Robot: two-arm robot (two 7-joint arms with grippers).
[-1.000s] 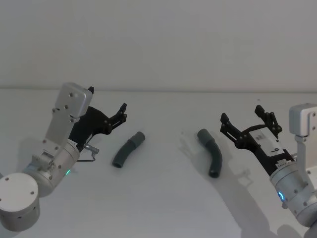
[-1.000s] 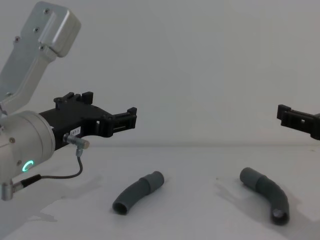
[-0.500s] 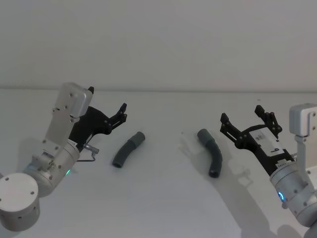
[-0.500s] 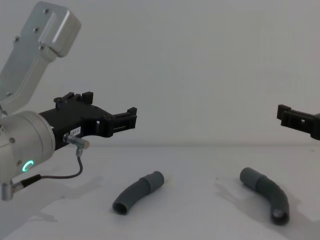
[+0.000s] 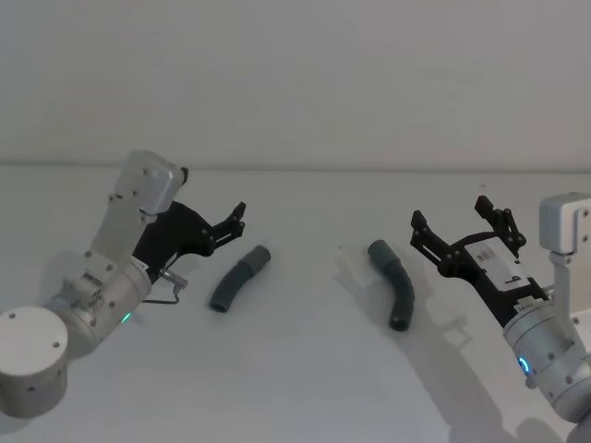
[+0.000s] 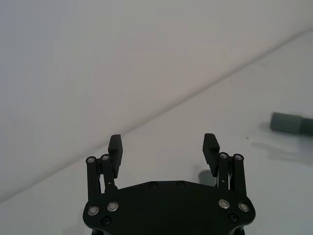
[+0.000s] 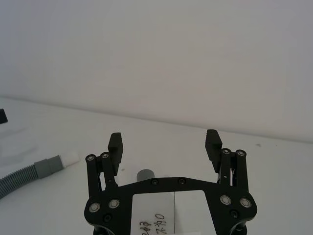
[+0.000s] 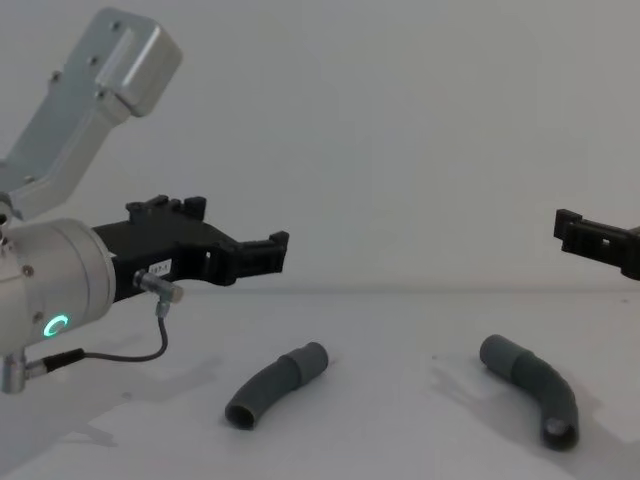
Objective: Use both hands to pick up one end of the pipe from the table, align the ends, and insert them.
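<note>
Pale grey table (image 5: 295, 369) meets a plain wall (image 5: 295, 74) behind, and 2 curved dark-grey pipe pieces lie flat on it. The left piece (image 5: 238, 279) has its wider sleeve end turned toward the wall. The right piece (image 5: 393, 284) lies well apart to its right. The left gripper (image 5: 238, 221) hovers just left of the left piece, fingers spread apart. The right gripper (image 5: 450, 210) hovers far to that piece's right, beyond the right piece, fingers likewise apart.
</note>
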